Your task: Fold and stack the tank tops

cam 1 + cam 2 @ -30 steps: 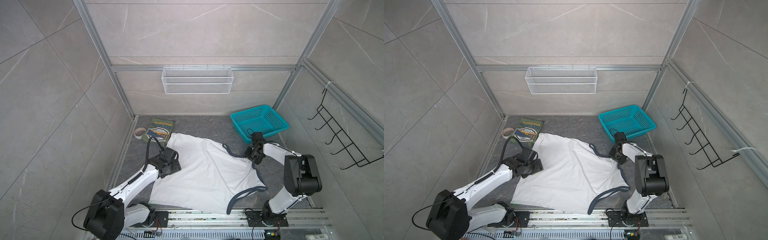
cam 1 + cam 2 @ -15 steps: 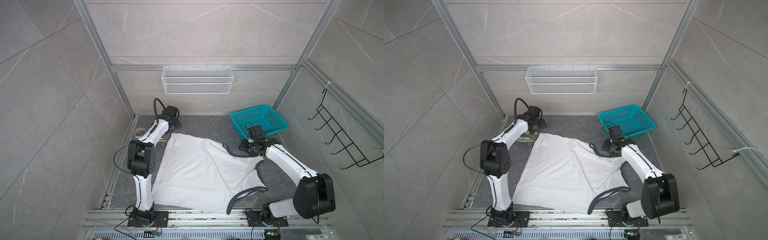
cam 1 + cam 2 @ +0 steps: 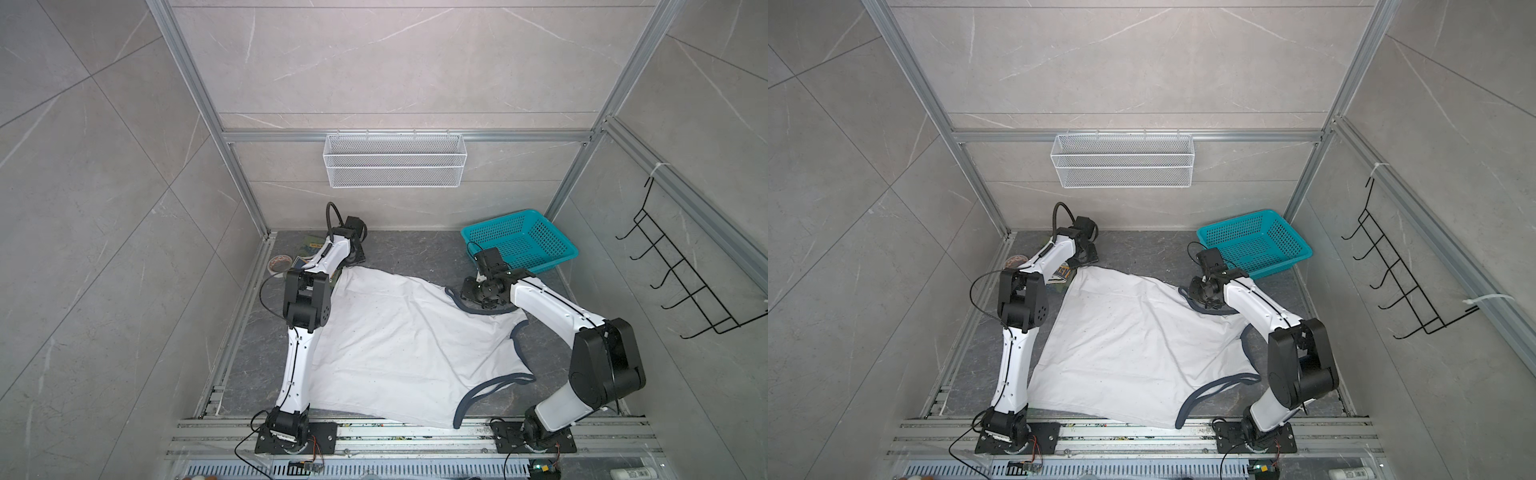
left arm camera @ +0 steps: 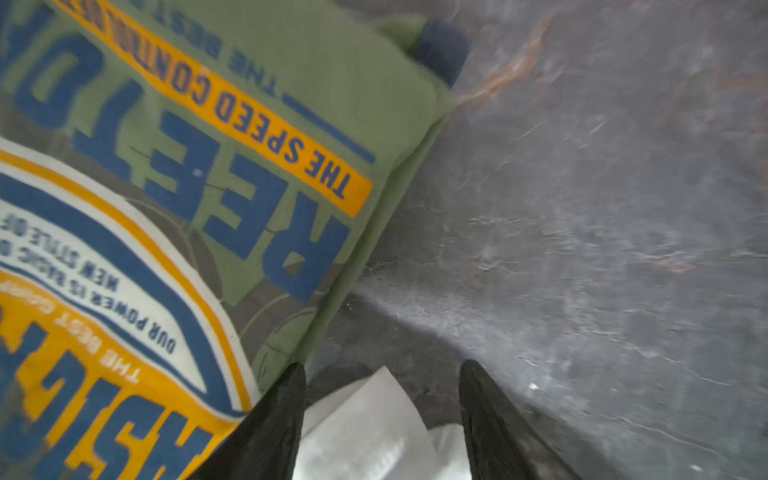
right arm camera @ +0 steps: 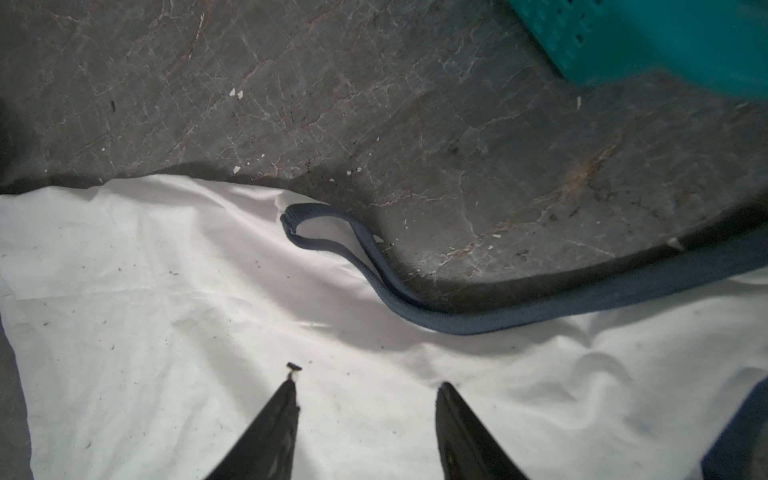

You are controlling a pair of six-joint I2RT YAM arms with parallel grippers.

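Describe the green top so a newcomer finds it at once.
Start at the far left corner of the grey floor, beyond the big spread white top. There, partly under the left arm, lies the folded green top. Unlike its white neighbour, it is olive, compact and shows blue and yellow lettering.

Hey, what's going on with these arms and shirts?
Two robot arms are working on a white tank top spread flat on the table. The left tool is open around its far corner, beside a folded green tank top. The right tool is open over the cloth by a dark-trimmed armhole. The white one isn't folded yet.
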